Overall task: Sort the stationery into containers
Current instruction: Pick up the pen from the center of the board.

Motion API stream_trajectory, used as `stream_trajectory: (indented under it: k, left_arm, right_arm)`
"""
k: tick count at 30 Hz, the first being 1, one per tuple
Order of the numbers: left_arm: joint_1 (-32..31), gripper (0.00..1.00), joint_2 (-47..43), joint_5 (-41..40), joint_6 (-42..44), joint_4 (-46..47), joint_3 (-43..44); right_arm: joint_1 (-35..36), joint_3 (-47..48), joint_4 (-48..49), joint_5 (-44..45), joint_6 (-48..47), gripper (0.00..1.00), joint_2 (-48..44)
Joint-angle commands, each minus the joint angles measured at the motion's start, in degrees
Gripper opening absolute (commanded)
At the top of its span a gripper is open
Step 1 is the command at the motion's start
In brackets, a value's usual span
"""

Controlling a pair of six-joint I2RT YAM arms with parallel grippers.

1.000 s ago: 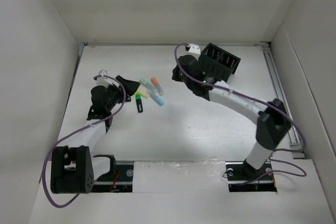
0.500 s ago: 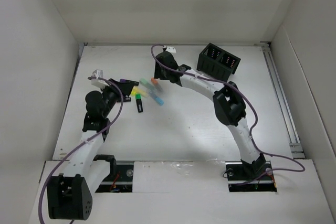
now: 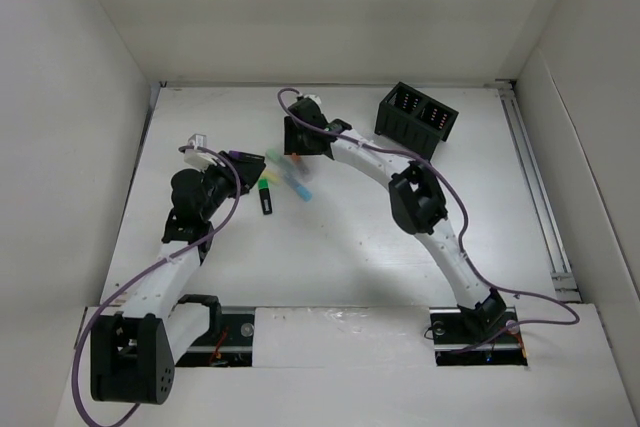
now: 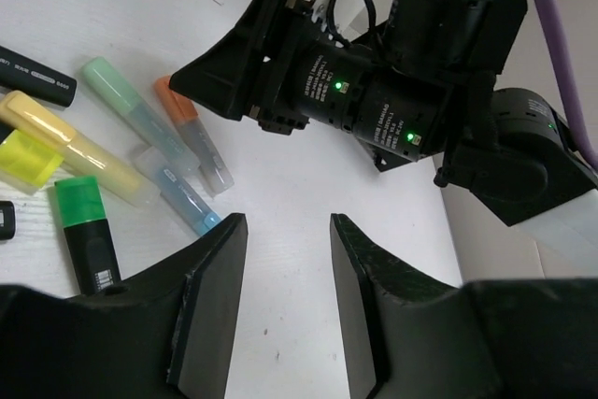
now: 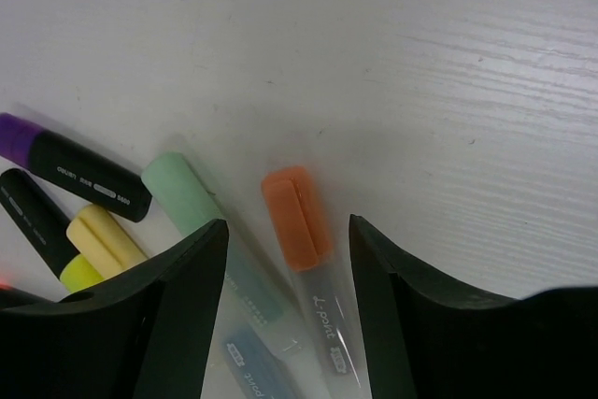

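On the left side of the table (image 3: 400, 237), the left gripper (image 4: 285, 231) is hovering with its jaws apart and nothing between them, pointing across at the pens (image 3: 297, 187). These are lying loose on the tabletop, left of its middle: a green-capped black highlighter (image 4: 84, 231) nearest, then a yellow highlighter (image 5: 103, 238), a pale blue pen (image 4: 177, 195), a mint pen (image 5: 187, 192) and a purple-capped black marker (image 5: 84, 175). Just beyond them the right gripper (image 5: 285, 231) is hanging over the far side of the pile, jaws spread and empty, with the cap of the orange highlighter (image 5: 297, 217) showing in the gap between them.

This looks like the approach to a pick. The next move calls for lowering straight down and closing across the orange highlighter without nudging the mint pen just beside it. The organiser box (image 3: 417, 117) is sitting by the far edge, right of centre, well apart from the pens.
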Motion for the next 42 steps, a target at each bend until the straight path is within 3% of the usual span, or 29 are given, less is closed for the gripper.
stream_trajectory:
  k: [1,10,12,14,20,22,24,26,29,39,42]
  left_arm:
    - [-0.1,0.38,-1.2,0.2,0.0,2.4,0.0]
    - [-0.1,0.39,-1.8,0.8,0.0,2.4,0.0]
    - [-0.1,0.4,-1.8,0.8,0.0,2.4,0.0]
    - [-0.1,0.4,-2.3,0.8,0.0,2.4,0.0]
    - [-0.1,0.4,-2.2,1.9,0.0,2.4,0.0]
    - [-0.1,0.42,-2.2,1.9,-0.6,2.4,0.0]
    - [-0.1,0.42,-2.2,2.4,-0.6,2.4,0.0]
    - [-0.1,0.42,-2.2,2.4,-0.6,2.4,0.0]
    - [-0.1,0.42,-2.2,2.4,-0.6,2.4,0.0]
    - [-0.1,0.42,-2.2,2.9,-0.6,3.0,0.0]
    - [-0.1,0.42,-1.6,2.9,-0.6,3.0,0.0]
  right_arm:
    - [-0.2,3.1,-2.2,-2.0,-0.9,0.62,0.8]
    - [-0.2,4.2,-5.0,-0.5,-0.4,0.61,2.2]
    - [-0.2,4.7,-5.8,0.9,-0.4,0.51,2.7]
    - [-0.2,5.2,-6.8,3.4,-0.4,0.49,2.7]
    - [-0.8,2.4,-8.0,10.5,0.2,0.26,0.7]
    - [-1.9,-0.5,-8.0,10.5,0.2,0.26,-1.1]
    - [-2.5,-2.9,-7.5,10.0,0.2,0.33,-2.3]
    - [-3.1,-3.5,-7.0,9.5,0.2,0.48,-3.4]
    - [-3.1,-3.2,-7.0,8.9,0.2,0.62,-4.0]
    - [-4.7,5.3,-9.9,8.3,-0.9,0.63,2.2]
    - [-4.7,6.0,-10.4,8.3,-1.5,0.56,3.5]
